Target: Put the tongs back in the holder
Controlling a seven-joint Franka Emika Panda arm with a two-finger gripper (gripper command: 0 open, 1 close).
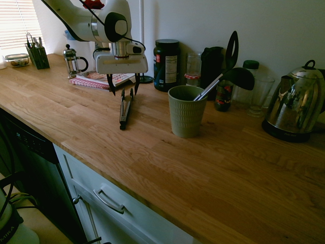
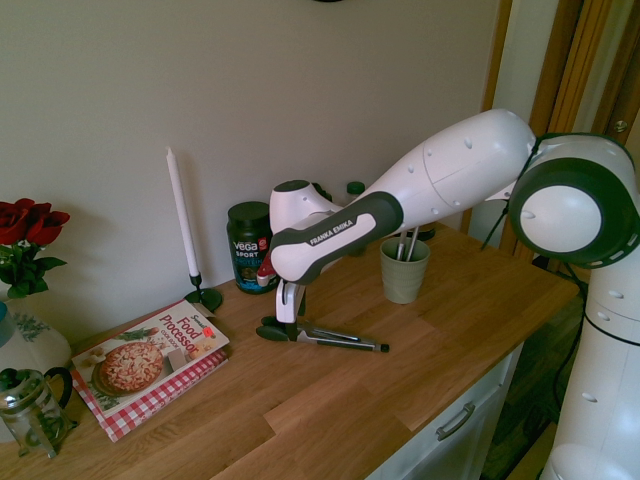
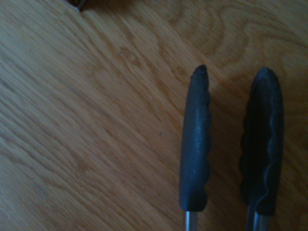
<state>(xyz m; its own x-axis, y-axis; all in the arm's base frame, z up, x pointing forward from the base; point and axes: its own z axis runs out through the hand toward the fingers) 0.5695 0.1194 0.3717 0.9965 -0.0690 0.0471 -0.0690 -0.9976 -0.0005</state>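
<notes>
Lying flat on the wooden tabletop (image 1: 152,152), the tongs (image 1: 124,108) rest with their black tips toward the far side and their joined end toward the near edge in the first exterior view. The gripper (image 1: 123,92) hangs directly over the tip end, pointing straight down, its fingers (image 1: 111,85) spread wide, one on either side of the tongs' tips. Contact between fingers and tongs cannot be confirmed; nothing is held. The wrist view shows the two black scalloped tips side by side and slightly apart on the wood grain.

The holder (image 1: 186,111), an olive-green ribbed cup, stands upright on the tabletop to the right of the tongs in the first exterior view, apart from them. A black spoon (image 1: 228,79) with a pale handle leans out of it toward the right, and a black slotted spatula (image 1: 232,49) rises behind.

Along the far wall stand a dark labelled jar (image 1: 166,64), a cookbook (image 1: 99,79) on a red checked cloth, a French press (image 1: 72,60) and a dark caddy (image 1: 38,55). A steel kettle (image 1: 294,107) sits at far right. The second exterior view adds a white candle (image 2: 183,215) and red roses (image 2: 28,225).
</notes>
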